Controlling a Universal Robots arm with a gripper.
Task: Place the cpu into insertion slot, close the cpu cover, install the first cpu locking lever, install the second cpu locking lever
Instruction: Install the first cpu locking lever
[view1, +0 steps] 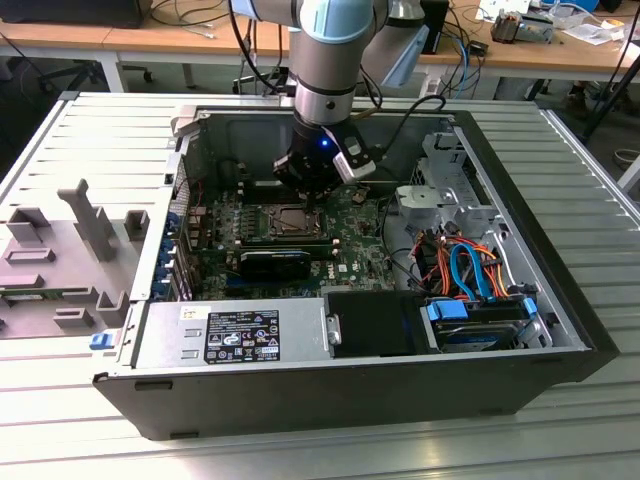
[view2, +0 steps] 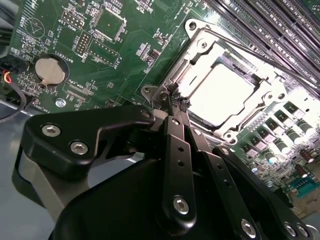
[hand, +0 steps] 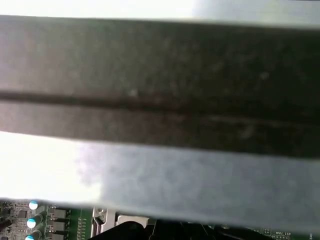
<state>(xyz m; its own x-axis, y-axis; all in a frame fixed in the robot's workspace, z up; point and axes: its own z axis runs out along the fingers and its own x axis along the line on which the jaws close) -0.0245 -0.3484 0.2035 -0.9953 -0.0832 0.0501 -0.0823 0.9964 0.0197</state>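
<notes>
Here, one open computer case (view1: 330, 385) lies on its side on the ribbed metal worktop (view1: 90, 430), with a grey power supply (view1: 235, 335) along its nearest wall and a bundle of orange and blue cables (view1: 470, 270) toward the exterior view's right. Deeper inside, one green motherboard (view1: 350, 240) lies flat. The single cpu (view2: 220, 92) sits level in the insertion slot (view2: 196, 86), its pale square top facing up. The cpu cover (view2: 212, 37) lies flat around it, framing the chip. One coin battery (view2: 50, 70) sits apart on the board. The arm's gripper (view2: 176, 102) hangs at a corner of the socket, its fingers (view2: 172, 122) pressed together with nothing between them. Beyond the case stands a wooden desk (view1: 150, 40).
</notes>
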